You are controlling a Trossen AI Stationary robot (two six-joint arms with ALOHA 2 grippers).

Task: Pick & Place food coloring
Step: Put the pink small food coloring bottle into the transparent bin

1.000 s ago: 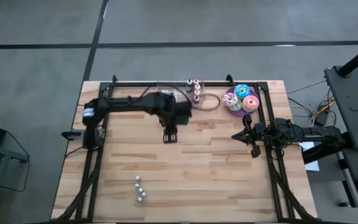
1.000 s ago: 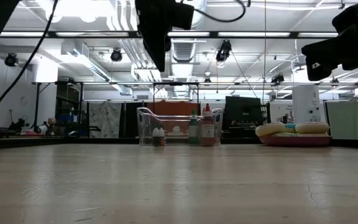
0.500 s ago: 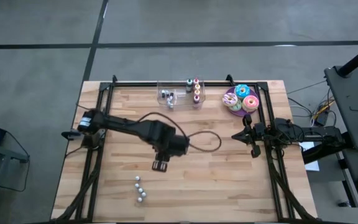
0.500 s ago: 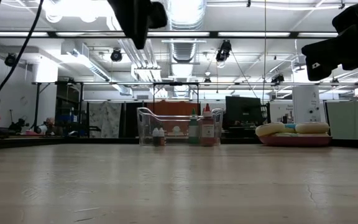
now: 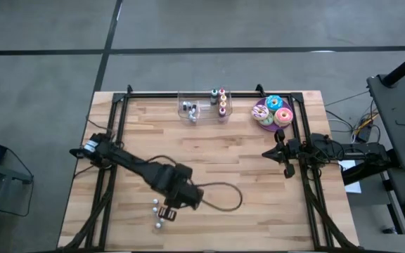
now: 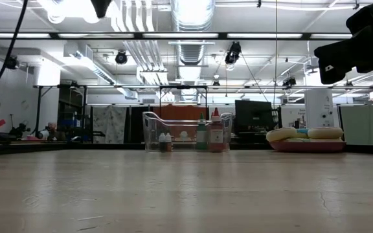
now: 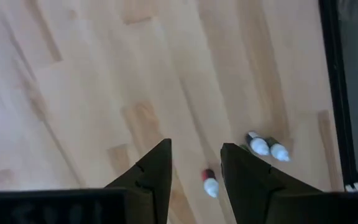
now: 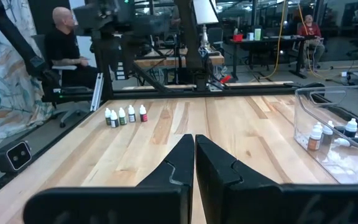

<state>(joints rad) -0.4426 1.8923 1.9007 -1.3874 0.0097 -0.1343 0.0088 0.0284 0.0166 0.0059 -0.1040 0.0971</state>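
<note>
Several tiny food coloring bottles with white caps and coloured bodies [image 8: 124,116] stand upright in a row on the table near its front left. From above they show as small white dots [image 5: 156,204]. My left gripper [image 5: 166,214] hovers open over this row. In the left wrist view [image 7: 196,146] a red-bodied bottle [image 7: 210,185] shows between the fingers, and two more [image 7: 267,147] to one side. My right gripper [image 8: 194,138] is shut and empty at the table's right side [image 5: 266,152].
A clear container [image 5: 188,98] at the far edge holds more tiny white-capped bottles [image 8: 319,137] and taller bottles with coloured caps [image 5: 221,100]. A purple plate of frosted doughnuts [image 5: 273,112] stands to its right. A person sits beyond the table [image 8: 64,37].
My left gripper has gone from beside the clear container at the far edge toward the table's near edge and a little to the left, ending over the row of tiny bottles. Its cable trails behind it in a loop. The bottles have stayed where they were.
</note>
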